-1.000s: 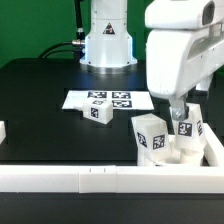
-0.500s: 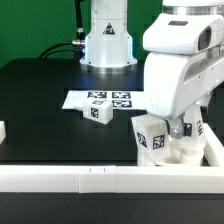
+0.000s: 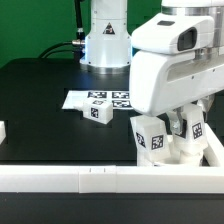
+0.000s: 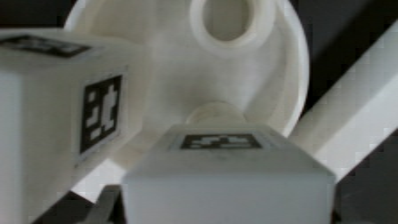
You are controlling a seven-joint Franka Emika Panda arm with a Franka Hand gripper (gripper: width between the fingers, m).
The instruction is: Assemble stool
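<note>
ASSEMBLY BENCH: The stool's white plastic seat [image 3: 180, 153] sits in the corner of the border rail [image 3: 90, 178], at the exterior view's right, on the black bench [image 3: 40, 90]. The wrist view shows the seat [image 4: 178, 60] as a round, shallow disc with an oval opening near its rim. 1 upright leg [image 3: 150, 137], a short blocky piece with black-and-white square tags, stands at the seat's near edge. A second leg [image 3: 196, 127], also tagged, is just to the right of it above the seat. Both fill the wrist view, the upright leg [image 4: 63, 100] to one side and the second leg [image 4: 222, 170] closest to the lens with a tag on its top face. A 3rd, loose leg [image 3: 98, 113] lies well apart, just beside the marker board [image 3: 85, 100]. The arm [image 3: 175, 60] leans low over the seat, its bulky wrist hiding most of the tool [image 3: 180, 124], which hangs next to the second leg. Its fingers are pinching that leg.
</note>
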